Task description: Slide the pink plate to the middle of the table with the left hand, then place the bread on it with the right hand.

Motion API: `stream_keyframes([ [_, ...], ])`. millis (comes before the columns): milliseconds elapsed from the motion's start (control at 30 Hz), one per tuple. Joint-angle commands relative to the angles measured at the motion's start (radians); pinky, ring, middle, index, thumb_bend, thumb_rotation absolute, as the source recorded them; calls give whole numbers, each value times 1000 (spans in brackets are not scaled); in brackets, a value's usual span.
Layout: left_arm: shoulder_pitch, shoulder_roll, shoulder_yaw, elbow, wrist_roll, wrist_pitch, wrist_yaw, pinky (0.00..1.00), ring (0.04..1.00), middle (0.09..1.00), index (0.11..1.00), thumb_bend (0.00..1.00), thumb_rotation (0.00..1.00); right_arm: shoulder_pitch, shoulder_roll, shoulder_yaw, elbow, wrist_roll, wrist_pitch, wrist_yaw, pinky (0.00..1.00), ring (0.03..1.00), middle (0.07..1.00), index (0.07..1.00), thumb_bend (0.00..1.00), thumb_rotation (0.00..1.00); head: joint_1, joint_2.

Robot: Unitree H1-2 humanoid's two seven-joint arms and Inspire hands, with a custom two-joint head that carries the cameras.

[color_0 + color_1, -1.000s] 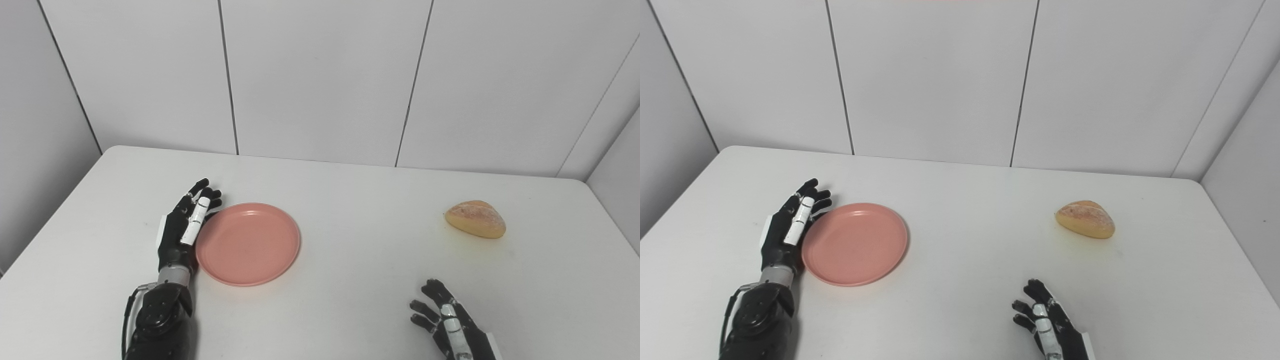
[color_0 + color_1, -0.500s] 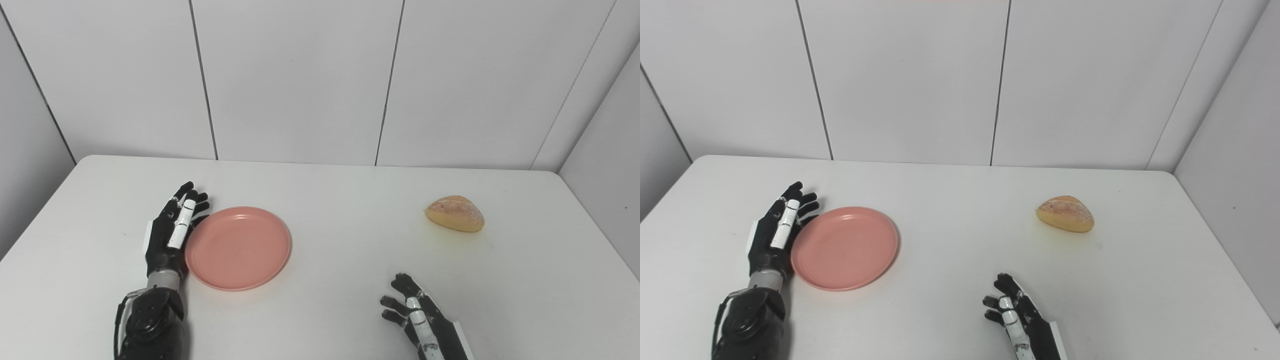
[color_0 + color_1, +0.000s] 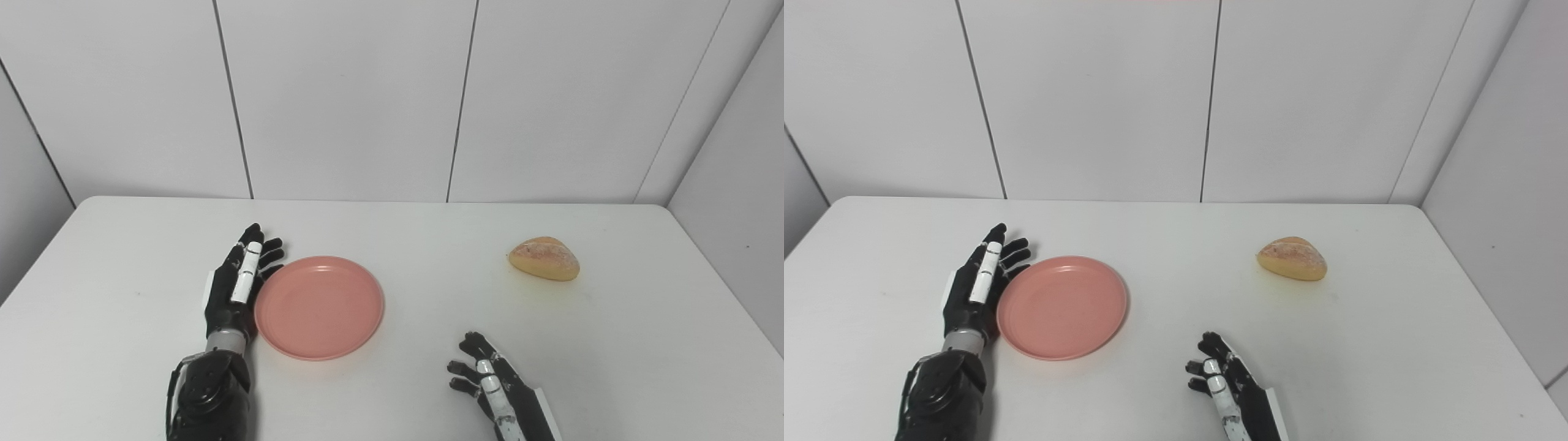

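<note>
The pink plate [image 3: 320,307] lies empty on the white table [image 3: 429,233], left of the middle. My left hand [image 3: 239,285] is open, fingers straight, its side against the plate's left rim. The bread [image 3: 544,259], a golden-brown roll, lies on the table at the right, apart from the plate. My right hand [image 3: 493,389] is open and empty near the front edge, well short of the bread. In the right eye view the plate [image 3: 1061,307] and the bread [image 3: 1292,259] show the same way.
White wall panels [image 3: 343,98] stand close behind the table's far edge, and a side wall [image 3: 735,153] runs along its right edge. Bare table surface lies between the plate and the bread.
The camera has turned, shifting the whole picture. Beyond that, my left hand has pushed the plate to the right, closer to the bread. My right hand stays low near the front edge.
</note>
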Motion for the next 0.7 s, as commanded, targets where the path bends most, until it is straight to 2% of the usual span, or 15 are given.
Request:
stream_keyframes([
  [0,18,-20,-10,0,-9,60,-3,700,748,718,830,522,659,-4,12,9,-10,-5,-8,0,748,761,861,842,739,792,-1,2],
  [167,30,-34,-13,-16,-27,58,-21,757,796,769,797,530,636,-4,16,12,-10,-9,-2,-4,748,758,857,841,736,791,-8,3],
  [467,56,-39,-25,-49,-28,65,-42,769,813,785,805,522,651,-9,17,23,8,-22,-14,-13,736,754,859,838,734,803,-42,-6],
  [667,70,-35,-28,-58,-21,60,-45,755,806,771,795,513,671,-7,25,18,10,-15,-20,-21,735,753,854,844,720,782,-40,-9],
])
